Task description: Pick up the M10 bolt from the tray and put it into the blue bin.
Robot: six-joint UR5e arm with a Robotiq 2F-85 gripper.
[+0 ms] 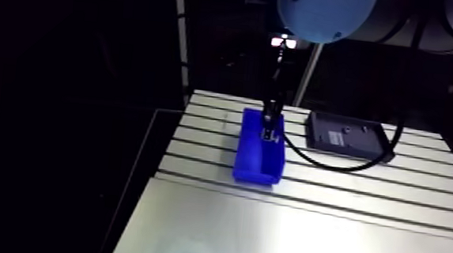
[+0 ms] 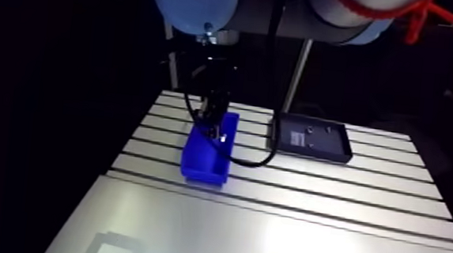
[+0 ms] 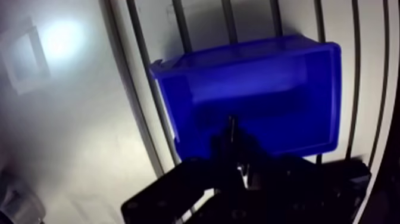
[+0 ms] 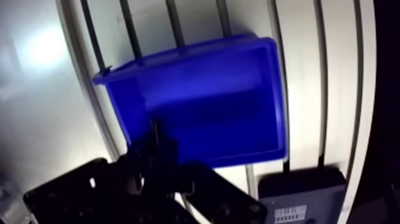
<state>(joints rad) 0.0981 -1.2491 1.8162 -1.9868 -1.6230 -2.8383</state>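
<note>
The blue bin (image 3: 268,77) sits on the slotted table, open side up, and its inside looks bare. My gripper (image 3: 233,148) hangs over the bin with its dark fingers drawn together. A thin dark bolt (image 3: 232,126) sticks out from between them, pointing into the bin. In the arm view the gripper (image 1: 269,132) comes straight down over the back part of the bin (image 1: 252,161). The black tray (image 1: 348,136) lies to the right of the bin; I cannot make out any parts in it.
A black cable (image 1: 329,163) loops across the table between the bin and the tray. The slotted table (image 1: 398,192) gives way to a smooth bright plate (image 1: 266,243) at the front. The table's left edge drops off close beside the bin.
</note>
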